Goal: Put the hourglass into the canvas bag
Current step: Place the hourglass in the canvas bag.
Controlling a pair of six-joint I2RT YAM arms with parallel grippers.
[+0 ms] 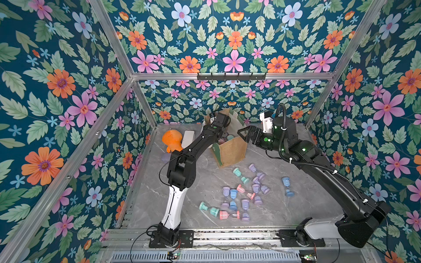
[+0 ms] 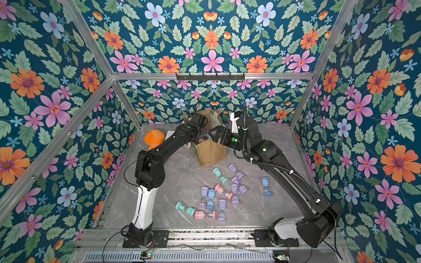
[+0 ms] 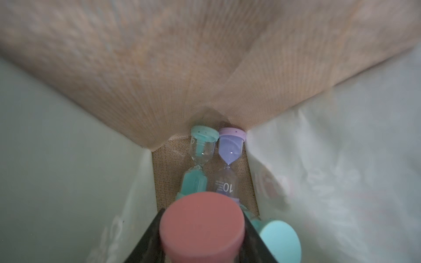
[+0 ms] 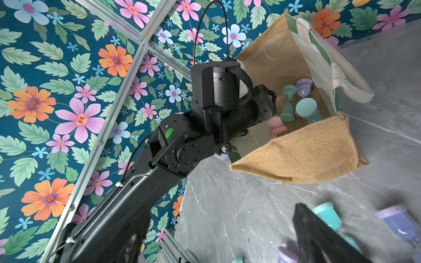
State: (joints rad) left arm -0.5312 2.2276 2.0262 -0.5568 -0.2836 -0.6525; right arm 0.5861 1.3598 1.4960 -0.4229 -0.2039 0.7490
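A lab test booth: aluminium frame (image 1: 159,76), floral printed walls (image 1: 57,91), robot arms (image 1: 173,205) bolted to a rail (image 1: 227,235).

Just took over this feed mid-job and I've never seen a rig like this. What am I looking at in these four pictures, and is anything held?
Two robot arms work over a table, each ending in a pincer. Two pictures look down from overhead; two come from wrist cameras. The left pincer is inside the canvas bag, shut on a pink hourglass; a teal hourglass and a purple hourglass lie below. The right pincer hangs open and empty near the bag. More hourglasses lie loose on the table.
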